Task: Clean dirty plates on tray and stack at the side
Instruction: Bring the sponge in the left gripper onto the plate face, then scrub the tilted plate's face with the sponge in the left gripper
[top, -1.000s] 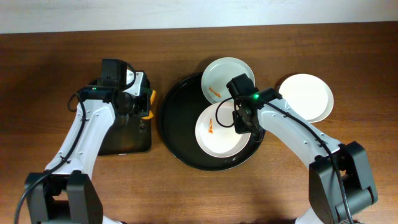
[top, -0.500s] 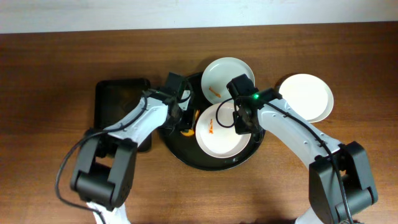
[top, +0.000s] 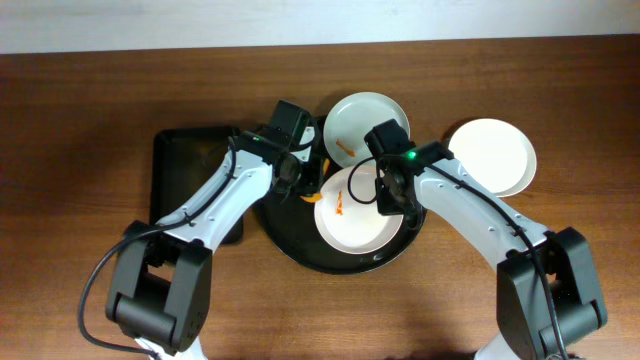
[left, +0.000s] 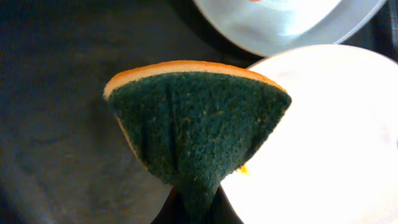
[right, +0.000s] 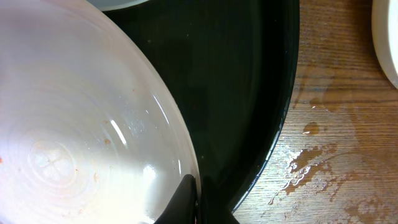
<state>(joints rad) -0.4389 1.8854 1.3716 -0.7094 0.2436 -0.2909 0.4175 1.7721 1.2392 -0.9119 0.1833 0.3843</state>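
Your brown tabletop carries the round black tray at centre, with the smaller rectangular tray just left of it. Inside the round tray lies the front plate, smeared orange near its left edge. The rear plate, also smeared, overlaps the tray's far rim. The third plate sits clean on the wood at right. Your left gripper is clamped on the green-and-orange sponge, held over the front plate's left edge. Your right gripper appears to pinch that plate's right rim, and both fingertips show.
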